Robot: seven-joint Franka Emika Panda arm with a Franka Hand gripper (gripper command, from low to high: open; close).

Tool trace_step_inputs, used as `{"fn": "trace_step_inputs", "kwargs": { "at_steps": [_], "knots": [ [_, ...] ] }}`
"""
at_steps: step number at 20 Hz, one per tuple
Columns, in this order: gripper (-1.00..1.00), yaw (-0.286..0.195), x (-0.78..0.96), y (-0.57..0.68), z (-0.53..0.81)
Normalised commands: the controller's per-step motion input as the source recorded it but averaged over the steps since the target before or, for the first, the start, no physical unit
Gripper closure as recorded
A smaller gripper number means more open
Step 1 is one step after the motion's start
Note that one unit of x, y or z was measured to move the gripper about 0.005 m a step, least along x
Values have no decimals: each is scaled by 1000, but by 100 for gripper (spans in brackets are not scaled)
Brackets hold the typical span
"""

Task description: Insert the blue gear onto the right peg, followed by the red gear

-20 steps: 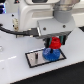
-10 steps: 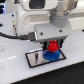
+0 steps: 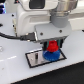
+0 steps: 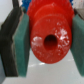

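Note:
My gripper point(image 3: 51, 48) is shut on the red gear point(image 3: 50, 47) and holds it just above the blue gear point(image 3: 52, 55). The blue gear lies flat on the black-bordered white plate point(image 3: 35, 59), towards the exterior view's right end. The right peg is hidden under the gears. In the wrist view the red gear point(image 4: 49, 30) fills the gap of the gripper point(image 4: 50, 44), clamped between teal pads point(image 4: 22, 47), and its centre hole shows dark. A sliver of blue point(image 4: 42, 3) shows past the red gear's rim.
The plate lies on a white table point(image 3: 15, 70). The arm's white body point(image 3: 35, 17) and a black cable point(image 3: 15, 36) hang over the scene's back half.
The gripper has come down and slightly towards the exterior view's left with the red gear, closing the gap to the blue gear. The blue gear and plate have not moved.

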Motion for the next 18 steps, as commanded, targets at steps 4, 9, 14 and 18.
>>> {"fn": "trace_step_inputs", "kwargs": {
  "at_steps": [4,9,14,18],
  "knots": [
    [100,0,287,21,163],
    [100,0,220,15,118],
    [100,0,138,3,-59],
    [100,0,65,11,-65]
  ]
}}
